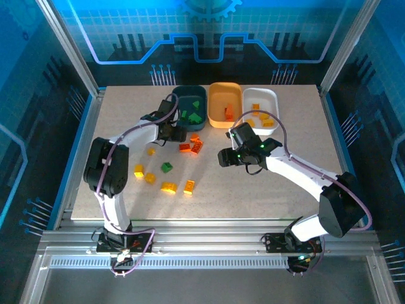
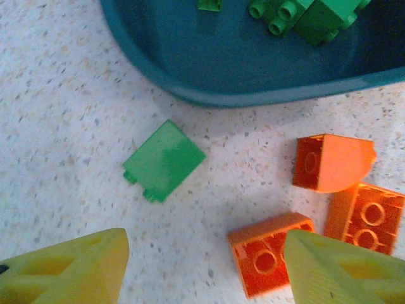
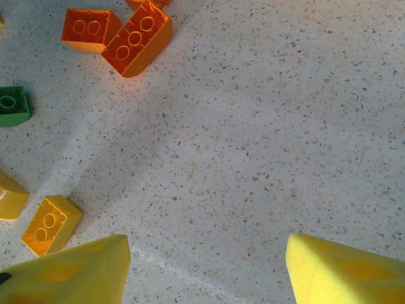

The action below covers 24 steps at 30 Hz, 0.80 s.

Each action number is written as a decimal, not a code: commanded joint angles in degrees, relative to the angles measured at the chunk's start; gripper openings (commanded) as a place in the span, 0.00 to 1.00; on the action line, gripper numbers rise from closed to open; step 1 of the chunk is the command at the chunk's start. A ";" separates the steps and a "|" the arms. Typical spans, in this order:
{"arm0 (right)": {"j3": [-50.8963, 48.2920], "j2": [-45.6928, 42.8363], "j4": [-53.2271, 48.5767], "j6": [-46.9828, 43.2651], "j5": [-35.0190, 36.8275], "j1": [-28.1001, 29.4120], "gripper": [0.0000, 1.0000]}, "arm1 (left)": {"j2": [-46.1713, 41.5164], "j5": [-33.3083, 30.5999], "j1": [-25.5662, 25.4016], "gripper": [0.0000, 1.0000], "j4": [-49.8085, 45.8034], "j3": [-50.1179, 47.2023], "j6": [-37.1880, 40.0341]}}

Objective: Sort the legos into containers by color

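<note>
My left claw is open with nothing between its fingers. It hangs low over the table, just short of the teal bin. A green brick lies on its side on the table ahead of it, beside the bin's rim but outside, so it isn't sorted.

That brick is my main worry. It looks thick but lies on its side, so I expect the fingers to shove it against the bin wall rather than pinch it. One finger also covers the corner of a red brick in the wrist view. If I drop straight down I may land on that brick or drag it along, and a red piece in the teal bin would be a mis-sort.

My right claw is open too, over bare table, with yellow bricks off to its side. Closing here would grab nothing. From above, both claws sit near the loose red cluster, so reaching in together risks a knock.
</note>
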 commanded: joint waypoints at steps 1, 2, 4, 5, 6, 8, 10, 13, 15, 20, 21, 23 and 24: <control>-0.32 -0.89 0.00 0.59 -0.27 0.50 0.68 | 3.75 -0.14 0.73 0.68 2.44 3.87 6.09; -0.57 -1.20 -0.19 0.53 0.04 0.50 0.68 | 4.81 -0.39 0.74 0.68 1.68 5.20 6.70; -1.01 -1.73 -0.86 0.33 0.63 0.47 0.68 | 7.01 -0.69 0.89 0.69 -0.57 8.00 7.32; -1.18 -1.90 -1.16 0.27 0.84 0.46 0.68 | 7.68 -0.57 1.00 0.69 -1.59 9.10 7.24; -1.26 -2.13 -1.33 0.26 0.99 0.37 0.68 | 8.42 -0.92 1.08 0.69 -2.29 9.89 7.00; -1.39 -2.53 -1.33 0.35 1.03 0.28 0.68 | 9.52 -1.08 1.17 0.68 -3.65 11.00 6.56; -1.22 -2.55 -1.20 0.35 0.82 0.28 0.68 | 10.30 -1.48 1.17 0.68 -4.87 12.04 6.36; -0.69 -2.28 -1.33 0.37 0.60 0.28 0.68 | 10.39 -0.61 1.17 0.68 -7.25 12.36 5.63; -0.54 -2.27 -1.18 0.22 0.44 0.22 0.68 | 10.00 0.09 1.17 0.68 -8.44 11.64 4.94; -0.42 -2.01 -0.76 0.44 -0.07 0.26 0.68 | 9.60 1.00 0.82 0.67 -9.78 9.54 2.03; -0.40 -2.01 -0.65 0.40 -0.16 0.35 0.68 | 9.73 0.78 0.74 0.66 -10.21 9.63 1.74; -0.36 -2.17 -0.73 0.45 -0.17 0.37 0.68 | 10.30 0.23 0.56 0.66 -11.00 10.21 1.07; -0.44 -2.29 -0.74 0.41 -0.18 0.37 0.68 | 10.66 0.86 0.56 0.66 -11.54 10.69 0.78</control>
